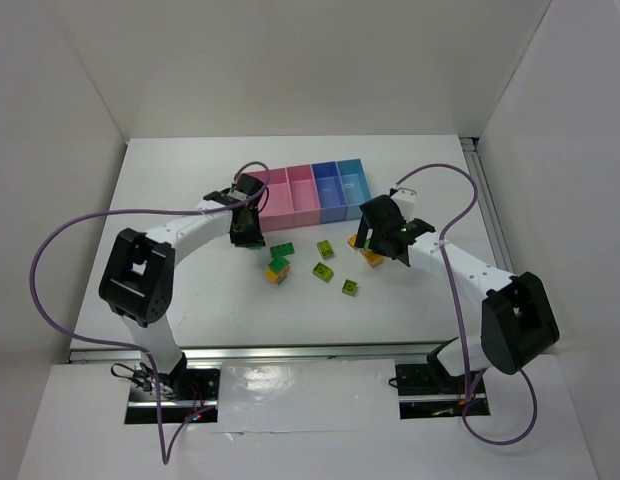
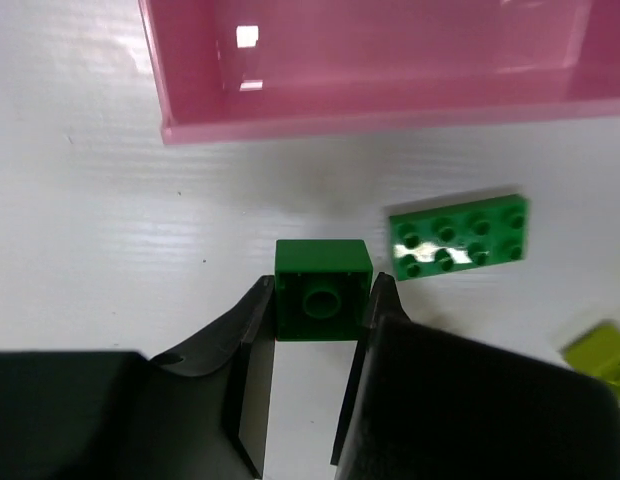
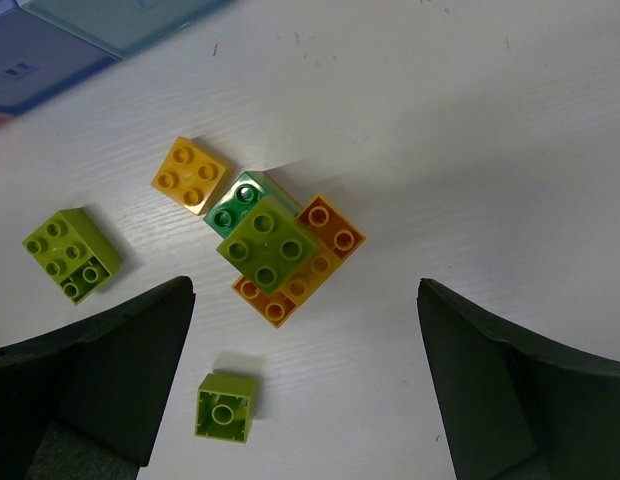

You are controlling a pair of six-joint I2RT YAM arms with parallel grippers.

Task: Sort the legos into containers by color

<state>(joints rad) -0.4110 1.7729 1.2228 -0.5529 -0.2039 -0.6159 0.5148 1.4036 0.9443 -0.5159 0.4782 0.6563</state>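
A dark green square brick (image 2: 322,290) sits squeezed between my left fingers (image 2: 253,335); a green two-by-four plate (image 2: 458,236) lies flat at its two o'clock, the pink bin (image 2: 290,125) at twelve.

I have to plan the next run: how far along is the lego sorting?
Done: nothing yet; no brick shows in the containers. In hand: the left gripper clamps a dark green brick just in front of the pink bin. Left: the right gripper hangs open over a stacked cluster, while lime bricks and a green plate lie loose.
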